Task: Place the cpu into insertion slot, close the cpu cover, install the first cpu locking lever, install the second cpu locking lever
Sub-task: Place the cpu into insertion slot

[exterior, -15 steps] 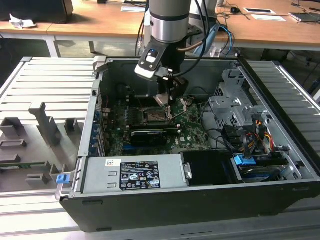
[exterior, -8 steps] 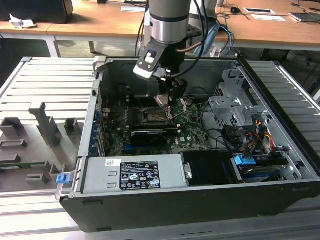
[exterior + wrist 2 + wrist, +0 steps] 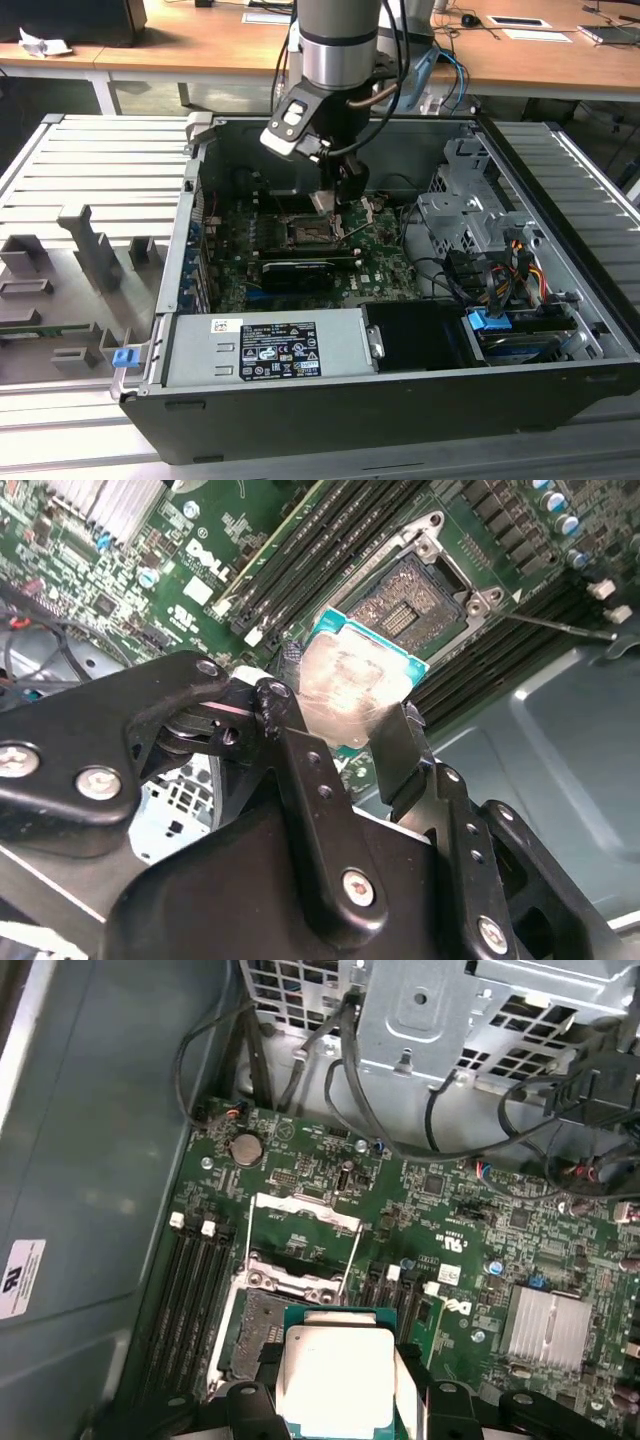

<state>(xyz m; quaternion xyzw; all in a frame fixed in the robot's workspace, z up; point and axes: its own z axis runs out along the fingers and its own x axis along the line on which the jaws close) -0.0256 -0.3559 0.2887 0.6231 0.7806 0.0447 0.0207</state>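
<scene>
My gripper [image 3: 331, 199] hangs inside the open computer case, shut on the cpu [image 3: 322, 200]. The cpu is a pale silvery square chip with a teal edge, pinched between the two black fingers [image 3: 400, 742]. It shows in both wrist views [image 3: 350, 680] [image 3: 335, 1375]. It hovers above the board, close to the insertion slot [image 3: 303, 233] and partly over it. The slot is a dark square socket with bare contacts [image 3: 410, 592] [image 3: 258, 1332]. The cpu cover [image 3: 305, 1208] is swung open beyond the socket, with thin wire levers along its sides.
A long black card [image 3: 298, 270] lies in front of the socket. Memory slots [image 3: 195, 1295] run beside it. A silver heatsink [image 3: 545, 1325] sits on the board. A metal drive cage [image 3: 460, 210] and loose cables [image 3: 500, 270] crowd the exterior view's right. The power supply [image 3: 265, 350] is at the front.
</scene>
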